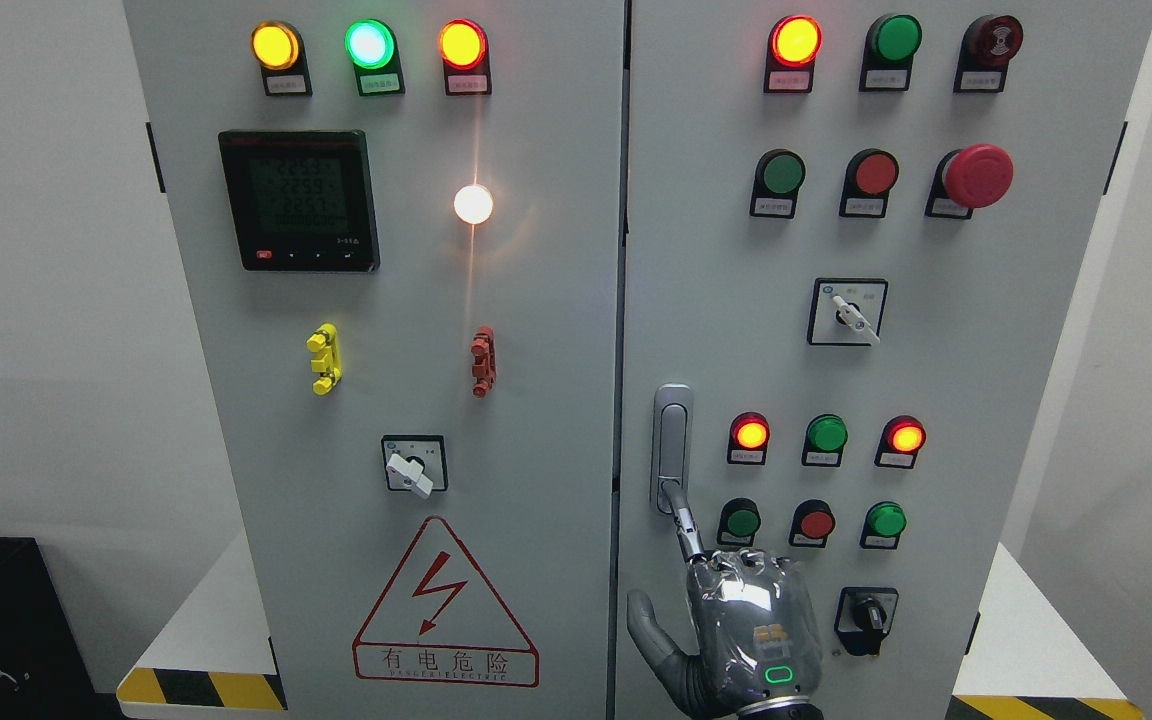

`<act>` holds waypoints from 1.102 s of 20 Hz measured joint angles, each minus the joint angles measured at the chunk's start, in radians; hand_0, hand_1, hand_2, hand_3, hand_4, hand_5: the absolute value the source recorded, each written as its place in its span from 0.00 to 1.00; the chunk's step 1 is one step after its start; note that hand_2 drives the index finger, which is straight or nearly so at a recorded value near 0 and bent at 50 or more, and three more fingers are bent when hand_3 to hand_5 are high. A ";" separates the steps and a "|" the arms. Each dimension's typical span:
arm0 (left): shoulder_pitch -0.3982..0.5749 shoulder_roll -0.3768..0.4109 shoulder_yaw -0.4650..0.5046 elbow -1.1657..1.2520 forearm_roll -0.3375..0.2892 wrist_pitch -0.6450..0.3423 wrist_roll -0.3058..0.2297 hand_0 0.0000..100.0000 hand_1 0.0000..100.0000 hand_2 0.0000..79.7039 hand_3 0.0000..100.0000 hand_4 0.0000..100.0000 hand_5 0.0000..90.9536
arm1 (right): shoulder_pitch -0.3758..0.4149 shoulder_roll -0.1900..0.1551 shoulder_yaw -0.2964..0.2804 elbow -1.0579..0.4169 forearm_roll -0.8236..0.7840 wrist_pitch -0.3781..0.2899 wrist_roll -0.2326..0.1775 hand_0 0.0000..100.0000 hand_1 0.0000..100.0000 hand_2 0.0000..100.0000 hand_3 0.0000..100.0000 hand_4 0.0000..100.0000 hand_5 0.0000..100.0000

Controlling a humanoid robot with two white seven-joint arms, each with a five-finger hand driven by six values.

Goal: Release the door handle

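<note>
The silver door handle stands upright at the left edge of the cabinet's right door. My right hand comes up from the bottom edge just below it, its metallic back facing me. Its index finger is stretched up, and the tip touches the handle's lower end. The thumb sticks out to the left, and the other fingers are curled toward the panel. Nothing is grasped. My left arm does not show.
The right door carries lit and unlit indicator lamps, push buttons, a red emergency button and two rotary switches. The left door has a meter, lamps, a rotary switch and a high-voltage warning sign. White ledges flank the cabinet.
</note>
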 measured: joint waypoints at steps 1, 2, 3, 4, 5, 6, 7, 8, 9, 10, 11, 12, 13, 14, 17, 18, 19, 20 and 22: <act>0.000 0.000 0.000 0.000 0.000 0.000 0.000 0.12 0.56 0.00 0.00 0.00 0.00 | 0.001 0.000 0.000 0.000 0.000 0.000 0.000 0.50 0.26 0.06 1.00 0.97 1.00; 0.000 0.000 0.000 0.000 0.000 0.000 0.000 0.12 0.56 0.00 0.00 0.00 0.00 | 0.002 0.000 0.000 0.000 0.000 0.000 0.000 0.50 0.26 0.06 1.00 0.97 1.00; 0.000 0.000 0.000 0.000 0.000 0.000 0.000 0.12 0.56 0.00 0.00 0.00 0.00 | 0.003 0.000 0.000 0.000 0.000 0.001 0.000 0.50 0.26 0.06 1.00 0.97 1.00; 0.000 0.000 0.000 0.000 0.000 0.000 0.000 0.12 0.56 0.00 0.00 0.00 0.00 | 0.004 0.001 0.000 0.000 0.000 0.001 0.000 0.50 0.26 0.06 1.00 0.97 1.00; 0.000 0.000 0.000 0.000 0.000 0.000 0.000 0.12 0.56 0.00 0.00 0.00 0.00 | 0.005 0.001 0.001 0.000 0.000 0.001 0.000 0.50 0.26 0.06 1.00 0.97 1.00; 0.000 0.000 0.000 0.000 0.000 0.000 0.000 0.12 0.56 0.00 0.00 0.00 0.00 | 0.006 0.001 0.001 0.000 -0.001 0.001 0.000 0.50 0.26 0.06 1.00 0.97 1.00; 0.000 0.000 0.000 0.000 0.000 0.000 0.000 0.12 0.56 0.00 0.00 0.00 0.00 | 0.006 0.001 0.001 0.000 -0.001 0.001 0.000 0.50 0.26 0.06 1.00 0.97 1.00; 0.000 0.000 0.000 0.000 0.000 0.000 0.000 0.12 0.56 0.00 0.00 0.00 0.00 | 0.007 0.001 0.001 0.000 -0.001 0.001 0.000 0.50 0.26 0.06 1.00 0.97 1.00; 0.000 0.000 0.000 0.000 0.000 0.000 0.000 0.12 0.56 0.00 0.00 0.00 0.00 | 0.008 0.001 0.001 0.000 -0.001 0.001 0.001 0.50 0.26 0.07 1.00 0.97 1.00; 0.000 0.000 0.000 0.000 0.000 0.000 0.000 0.12 0.56 0.00 0.00 0.00 0.00 | 0.008 0.001 0.001 0.000 -0.001 0.001 0.001 0.50 0.26 0.07 1.00 0.98 1.00; 0.000 0.000 0.000 0.000 0.000 0.000 0.000 0.12 0.56 0.00 0.00 0.00 0.00 | 0.008 0.001 0.001 0.001 -0.001 0.001 0.001 0.50 0.26 0.07 1.00 0.98 1.00; 0.000 0.000 0.000 0.000 0.000 0.000 0.000 0.12 0.56 0.00 0.00 0.00 0.00 | 0.009 0.001 0.001 0.001 -0.001 0.001 0.001 0.50 0.26 0.07 1.00 0.98 1.00; 0.000 0.000 0.000 0.000 0.000 0.000 0.000 0.12 0.56 0.00 0.00 0.00 0.00 | 0.009 0.001 0.001 0.001 -0.001 0.001 0.001 0.50 0.26 0.07 1.00 0.98 1.00; 0.000 0.000 0.000 0.000 0.000 0.000 0.000 0.12 0.56 0.00 0.00 0.00 0.00 | 0.009 0.001 0.001 0.001 -0.001 0.002 0.002 0.49 0.26 0.07 1.00 0.98 1.00; 0.000 0.000 0.000 0.000 0.000 0.000 0.000 0.12 0.56 0.00 0.00 0.00 0.00 | 0.010 0.001 0.002 0.001 0.000 0.002 0.002 0.49 0.26 0.07 1.00 0.98 1.00; 0.000 0.000 0.000 0.000 0.000 0.000 0.000 0.12 0.56 0.00 0.00 0.00 0.00 | 0.010 0.001 0.002 0.001 0.000 0.002 0.002 0.49 0.26 0.07 1.00 0.98 1.00; 0.000 0.000 0.000 0.000 0.000 0.000 0.000 0.12 0.56 0.00 0.00 0.00 0.00 | 0.010 0.001 0.002 0.001 0.000 0.002 0.002 0.49 0.26 0.07 1.00 0.98 1.00; 0.000 0.000 0.000 0.000 0.000 0.000 0.000 0.12 0.56 0.00 0.00 0.00 0.00 | 0.010 0.001 0.002 0.001 0.000 0.002 0.002 0.49 0.26 0.07 1.00 0.98 1.00; 0.000 0.000 0.000 0.000 0.000 0.000 0.000 0.12 0.56 0.00 0.00 0.00 0.00 | 0.011 0.001 0.002 0.001 0.000 0.002 0.002 0.49 0.26 0.07 1.00 0.98 1.00</act>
